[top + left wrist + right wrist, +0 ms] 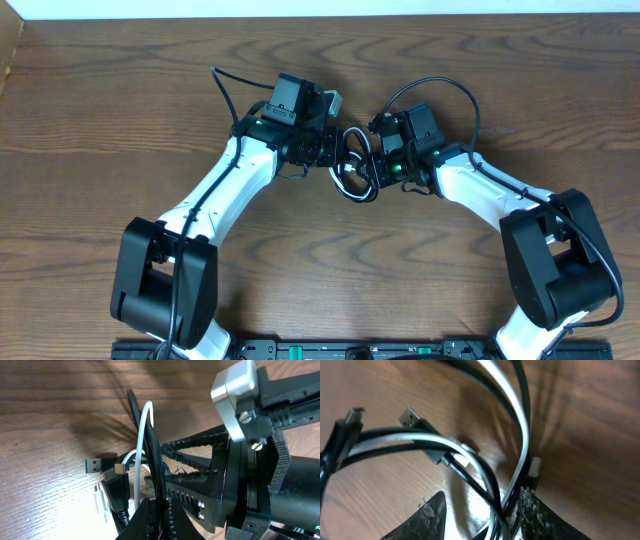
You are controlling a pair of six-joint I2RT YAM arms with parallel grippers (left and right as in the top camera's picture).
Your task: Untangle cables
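The cables [355, 172], one white and one black, are held coiled together above the wooden table between my two grippers. My left gripper [335, 152] is at the coil's left side. In the left wrist view its fingers [157, 517] are shut on the black cable [151, 440], and the white cable [141, 435] runs just left of them. My right gripper [376, 166] is at the coil's right side. Its fingers [485, 515] are open, with the white cable [516, 407] and the black cable [522, 380] crossing between them close to the right finger.
A USB plug [94, 465] and a black plug [117, 485] hang above the table by the left fingers. Plug ends [410, 417] also show in the right wrist view. The right arm's body [250, 460] sits very close to the left gripper. Thick arm wires [440, 88] arch above.
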